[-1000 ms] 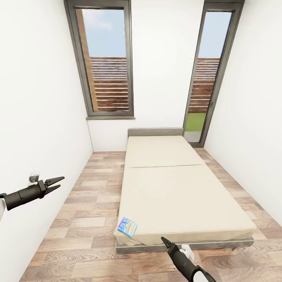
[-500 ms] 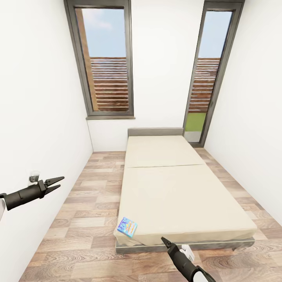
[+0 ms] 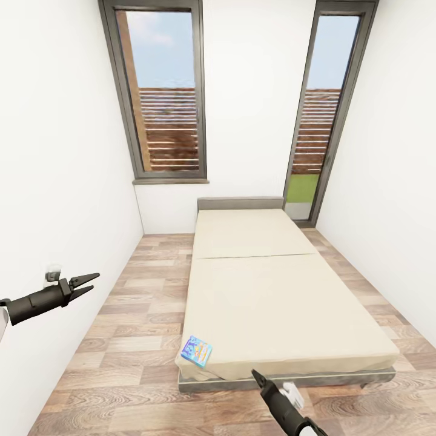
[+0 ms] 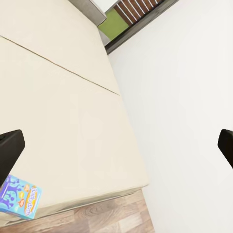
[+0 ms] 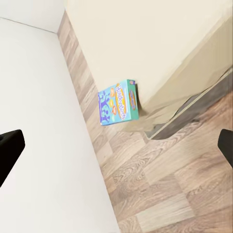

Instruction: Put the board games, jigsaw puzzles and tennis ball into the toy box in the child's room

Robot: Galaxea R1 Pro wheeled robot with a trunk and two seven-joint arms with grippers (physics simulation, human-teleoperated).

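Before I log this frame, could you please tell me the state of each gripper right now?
Left gripper: open, holding nothing.
Right gripper: cannot be told from the head view; wrist view suggests open, empty.

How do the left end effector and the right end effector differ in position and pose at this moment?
The left end effector hangs over the floor beside the left wall; the right end effector sits at the bed's foot. The left points sideways toward the bed, the right points up toward it. Both hold nothing; both are dark.
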